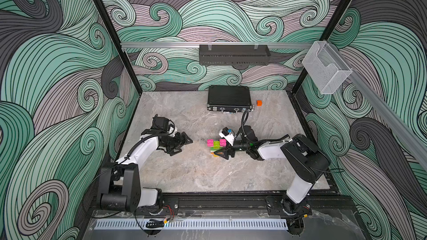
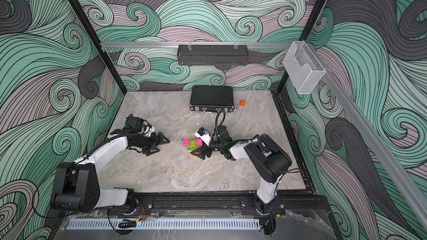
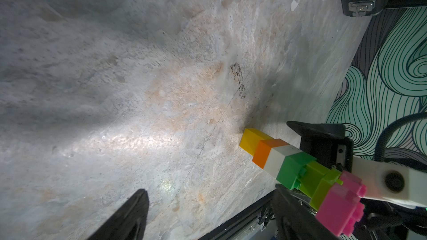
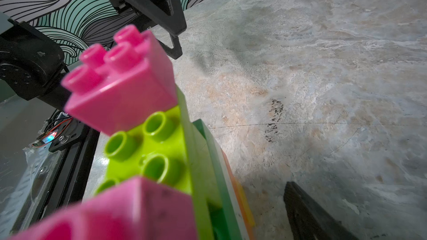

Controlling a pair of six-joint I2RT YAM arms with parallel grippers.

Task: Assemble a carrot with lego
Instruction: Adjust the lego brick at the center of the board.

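Note:
The carrot stands upright mid-table, yellow tip on the table, then orange, white, dark green and lime, with two pink bricks on top. My right gripper reaches in low from the right and straddles its lower bricks. In the right wrist view the carrot fills the near field. One finger stands apart from it; the other is hidden. My left gripper hovers open and empty to the left. Its wrist view shows the carrot beyond it.
A flat black case lies at the back of the table, with a small orange cube to its right. A black basket hangs on the back wall. A clear holder is fixed to the right rail.

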